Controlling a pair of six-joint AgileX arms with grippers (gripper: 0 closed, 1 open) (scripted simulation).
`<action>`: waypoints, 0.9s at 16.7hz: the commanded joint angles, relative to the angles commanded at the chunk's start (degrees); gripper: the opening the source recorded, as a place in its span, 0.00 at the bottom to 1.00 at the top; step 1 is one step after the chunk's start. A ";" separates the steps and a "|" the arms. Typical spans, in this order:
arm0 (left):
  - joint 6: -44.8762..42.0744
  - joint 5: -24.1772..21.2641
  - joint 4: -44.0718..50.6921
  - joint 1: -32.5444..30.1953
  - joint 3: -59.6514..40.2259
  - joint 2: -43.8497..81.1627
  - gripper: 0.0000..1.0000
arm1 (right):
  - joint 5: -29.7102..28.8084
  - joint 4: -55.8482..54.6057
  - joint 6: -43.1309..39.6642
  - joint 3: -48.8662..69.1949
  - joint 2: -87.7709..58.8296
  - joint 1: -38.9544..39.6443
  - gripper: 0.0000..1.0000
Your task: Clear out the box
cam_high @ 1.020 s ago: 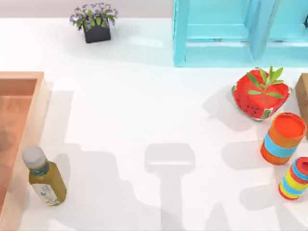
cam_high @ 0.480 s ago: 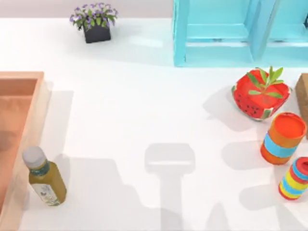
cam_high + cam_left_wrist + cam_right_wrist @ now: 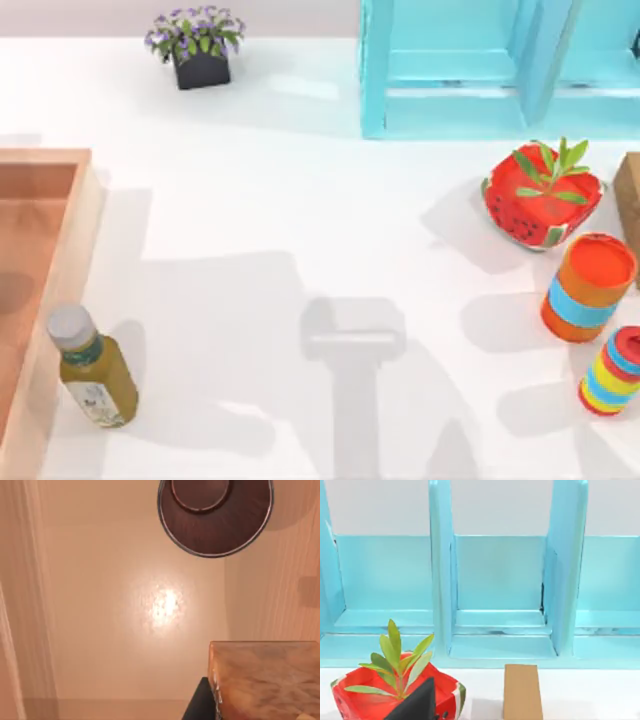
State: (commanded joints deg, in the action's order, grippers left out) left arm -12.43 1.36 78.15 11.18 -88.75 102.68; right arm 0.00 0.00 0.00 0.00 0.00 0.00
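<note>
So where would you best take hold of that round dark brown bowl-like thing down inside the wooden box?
Probably by the rim of the round dark brown bowl, coming straight down from above: it lies on the wooden box's floor near a wall, so the sides look hard to reach.

left arm: wrist looks straight down over the box (image 3: 115,605) floor, one dark finger (image 3: 197,707) at the frame edge | right arm: wrist faces level, one dark finger (image 3: 417,702) low in frame

Box (image 3: 125,630) floor; dark round bowl (image 3: 215,517); amber block (image 3: 265,680).
</note>
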 joint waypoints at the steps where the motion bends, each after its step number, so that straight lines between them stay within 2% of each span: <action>1: 2.55 0.29 0.81 -2.44 -4.31 3.84 0.00 | 0.00 0.00 0.00 0.00 0.00 0.00 1.00; 9: 25.49 0.21 6.30 -25.22 -45.66 36.68 0.00 | 0.00 0.00 0.00 0.00 0.00 0.00 1.00; 12: 31.62 -1.02 7.29 -31.85 -54.63 44.86 0.00 | 0.00 0.00 0.00 0.00 0.00 0.00 1.00; 15: 34.37 -1.85 7.68 -34.91 -58.19 48.31 0.00 | 0.00 0.00 0.00 0.00 0.00 0.00 1.00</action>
State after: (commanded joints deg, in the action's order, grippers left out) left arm 21.94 -0.49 85.83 -23.74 -146.94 150.99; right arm 0.00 0.00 0.00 0.00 0.00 0.00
